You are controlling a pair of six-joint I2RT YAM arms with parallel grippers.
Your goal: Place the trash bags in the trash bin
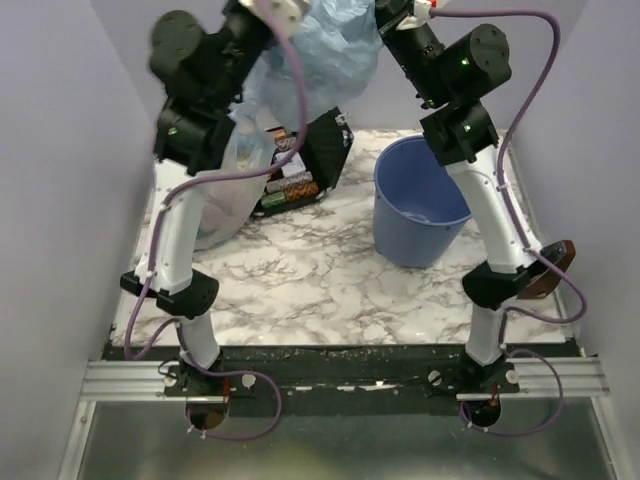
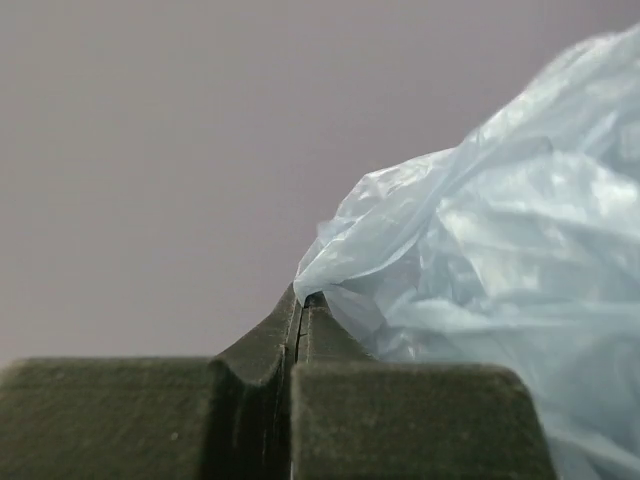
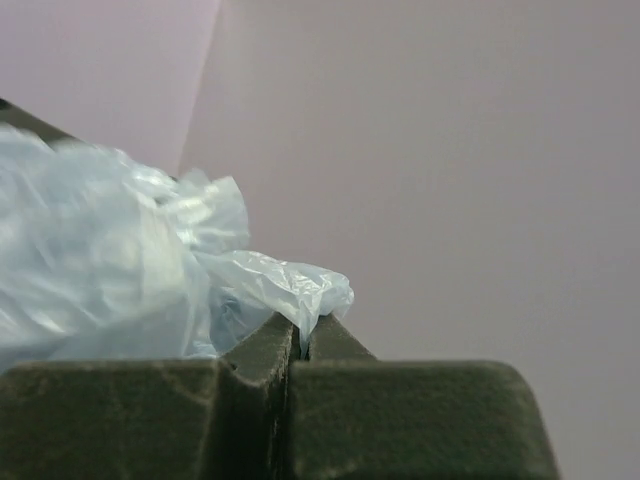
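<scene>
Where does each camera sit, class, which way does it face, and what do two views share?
Top external: above and behind the bases, looking down on the table, bin and raised trash bag; left arm and right arm show.
Left wrist: on the left arm, facing a plain wall; left fingers pinch the bag.
Right wrist: likewise, right fingers pinching it.
Shared: both wrist views show the same bag.

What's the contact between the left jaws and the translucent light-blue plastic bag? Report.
Touching. Left wrist view: left gripper, jaws shut, pinches an edge of the light-blue plastic bag.
</scene>
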